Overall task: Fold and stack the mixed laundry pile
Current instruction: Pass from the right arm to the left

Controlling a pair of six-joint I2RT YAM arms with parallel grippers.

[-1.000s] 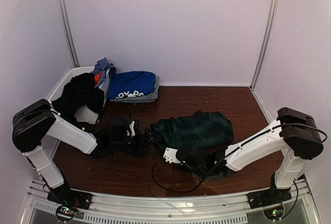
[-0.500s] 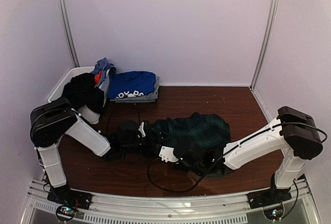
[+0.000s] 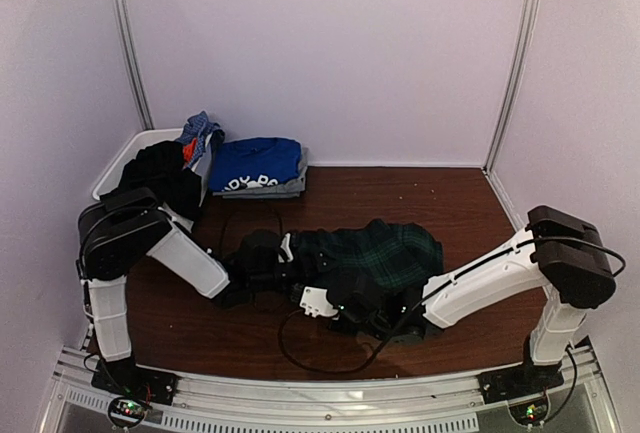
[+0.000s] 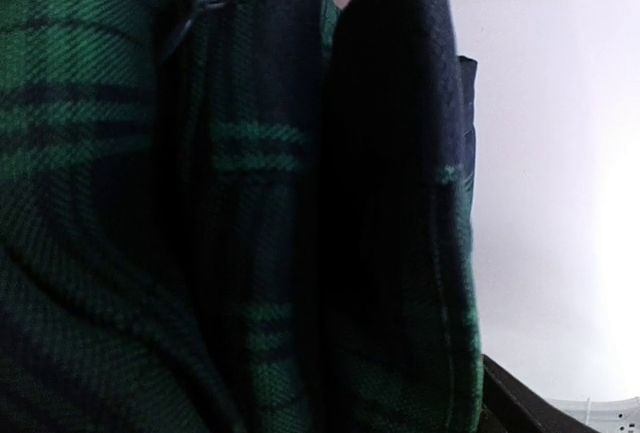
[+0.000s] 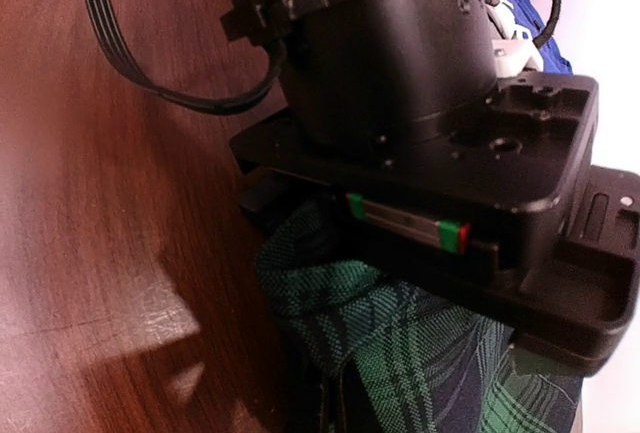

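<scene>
Counter (image 3: pixel 470 203), brown wood; tartan skirt (image 3: pixel 385 248), frame centre, bunched between my arms; I judge it wants its hem drawn flat and pleats squared before folding. Basket (image 3: pixel 125 153), upper left, holding dark garments (image 3: pixel 155 178). Blue T-shirt (image 3: pixel 258 163), folded beside it; white print cut off, unreadable. My left fingers and right fingers hidden at the skirt's left end and lower edge; apart or clamped, I cannot tell.

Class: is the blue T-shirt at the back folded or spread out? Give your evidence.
Folded: the blue T-shirt forms a compact, straight-edged rectangle, resting on a grey garment beside the white basket.
</scene>
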